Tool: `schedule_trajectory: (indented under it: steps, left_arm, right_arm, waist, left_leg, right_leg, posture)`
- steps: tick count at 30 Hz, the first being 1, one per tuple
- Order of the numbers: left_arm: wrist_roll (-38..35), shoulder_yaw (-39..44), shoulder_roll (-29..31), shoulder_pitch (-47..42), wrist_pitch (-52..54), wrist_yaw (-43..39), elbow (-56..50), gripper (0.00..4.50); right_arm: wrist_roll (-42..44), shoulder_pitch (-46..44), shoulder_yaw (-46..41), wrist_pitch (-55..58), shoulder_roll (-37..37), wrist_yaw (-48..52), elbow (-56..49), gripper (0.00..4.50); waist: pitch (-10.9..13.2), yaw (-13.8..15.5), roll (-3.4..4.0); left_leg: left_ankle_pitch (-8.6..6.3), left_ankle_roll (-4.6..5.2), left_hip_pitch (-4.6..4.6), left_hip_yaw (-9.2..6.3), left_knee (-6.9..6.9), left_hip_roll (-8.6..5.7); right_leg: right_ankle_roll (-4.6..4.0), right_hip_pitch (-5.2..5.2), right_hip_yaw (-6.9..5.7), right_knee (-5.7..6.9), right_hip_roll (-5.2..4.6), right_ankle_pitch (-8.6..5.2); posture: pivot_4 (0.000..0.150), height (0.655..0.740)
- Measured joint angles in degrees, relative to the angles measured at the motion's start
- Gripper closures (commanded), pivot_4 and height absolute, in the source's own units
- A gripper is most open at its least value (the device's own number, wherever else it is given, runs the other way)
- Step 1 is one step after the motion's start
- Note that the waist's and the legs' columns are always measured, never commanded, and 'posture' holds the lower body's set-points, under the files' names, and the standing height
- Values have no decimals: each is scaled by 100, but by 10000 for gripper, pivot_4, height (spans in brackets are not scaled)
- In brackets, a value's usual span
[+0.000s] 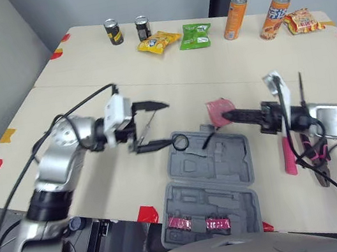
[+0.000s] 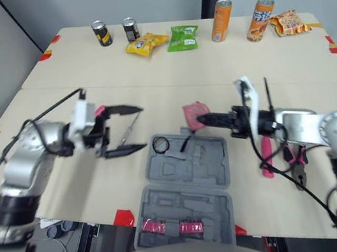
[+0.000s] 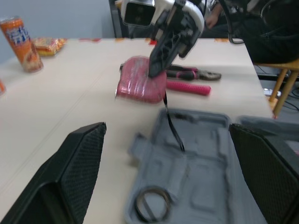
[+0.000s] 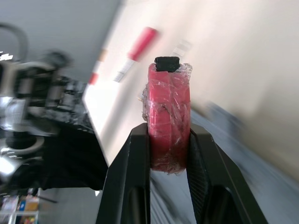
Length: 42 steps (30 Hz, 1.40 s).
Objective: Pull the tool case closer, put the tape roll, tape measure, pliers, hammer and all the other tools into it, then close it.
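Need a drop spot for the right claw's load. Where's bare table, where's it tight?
Bare: the wide table strip from the snack bags to the left claw and right claw; the near patch left of the tool case. Tight: right of the case, where pliers and a pink-handled tool lie.

Matt plastic, crinkled film, shiny tins

We see the tool case [image 1: 223, 162] in dull grey moulded plastic, and the tape measure [image 4: 169, 116] red under crinkled, glossy clear film. The pads [image 3: 81, 158] of the left gripper [image 1: 168, 123] look black, matt and finely cross-hatched. The pliers [image 1: 319, 165] pair pink rubbery grips with dark, dull metal. The table [image 1: 210, 67] is pale, smooth and low-sheen; the cans [image 1: 236, 17] gleam as printed metal, the snack bags [image 1: 195, 36] as glossy foil.
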Motion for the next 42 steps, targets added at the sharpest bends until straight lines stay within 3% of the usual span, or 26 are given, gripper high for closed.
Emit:
schedule_trajectory:
  steps: [7, 20, 27, 40, 42]
  left_arm:
    - [-425, 341, 592, 573, 141, -385, -713, 544]
    - [-619, 377, 744, 661, 271, -411, -1118, 544]
    - [-705, 377, 773, 683, 394, -418, -1283, 544]
    - [-735, 372, 876, 793, 425, -515, -1366, 544]
    - [-746, 372, 876, 792, 425, -517, -1366, 0]
  right_arm:
    - [-526, 955, -342, 43, -529, 1072, 171, 38646]
    - [-1738, 2389, -644, -87, -848, 2393, 375, 38646]
    - [-1802, 2910, -839, -81, -486, 2407, 2, 38646]
    - [-1953, 3108, -829, -129, 132, 1876, -519, 38646]
    - [-2021, 3119, -829, -139, 141, 1883, -520, 29612]
  waist:
    - [-1, -93, 0]
    - [-4, -162, 0]
    - [-9, -167, 1]
    - [-12, -190, 4]
    - [-12, -215, 4]
  left_leg:
    - [-1, -1, -15, 5, 0, 6]
    - [-1, 0, -37, -2, 16, 10]
    - [0, 2, -37, -3, 28, 12]
    - [2, 4, -35, -2, 30, 12]
    - [2, 5, -35, -1, 30, 12]
  right_leg:
    - [-1, 2, 1, -31, -2, -1]
    - [-2, -1, -2, -37, 0, -1]
    - [-2, -7, -3, -23, -4, -1]
    - [-3, -16, -3, -10, -9, -2]
    - [-3, -16, -2, -10, -10, -2]
  posture:
    - [1500, 7400]
    - [1500, 7400]
    - [1500, 7400]
    - [1500, 7400]
    - [1500, 7400]
